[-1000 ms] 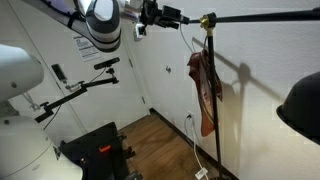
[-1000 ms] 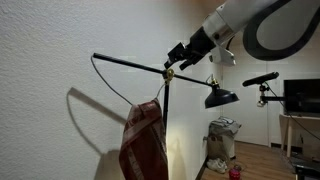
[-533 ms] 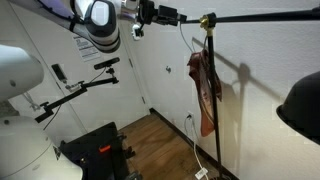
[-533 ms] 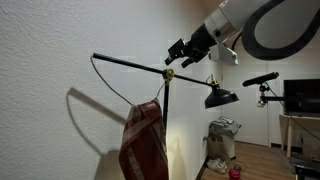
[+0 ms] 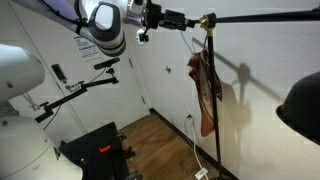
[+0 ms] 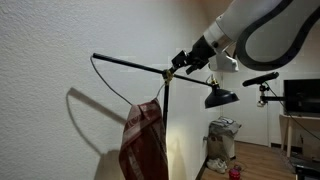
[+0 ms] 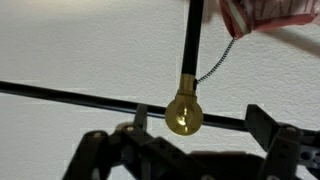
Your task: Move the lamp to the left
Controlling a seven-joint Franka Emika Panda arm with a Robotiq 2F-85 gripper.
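The lamp is a black floor lamp with an upright pole, a long horizontal arm, a brass joint and a black shade. My gripper is up at the joint, beside the brass knob. In the wrist view the brass knob sits between the two fingers of my open gripper, with the arm running across. I cannot tell whether the fingers touch it.
A reddish-brown bag hangs from the lamp by the pole, close to the white wall. A tripod stand and black gear stand on the wood floor. A bin and a desk with a screen are further off.
My gripper has shifted slightly down and closer to the brass joint. The lamp and the bag have not visibly moved.
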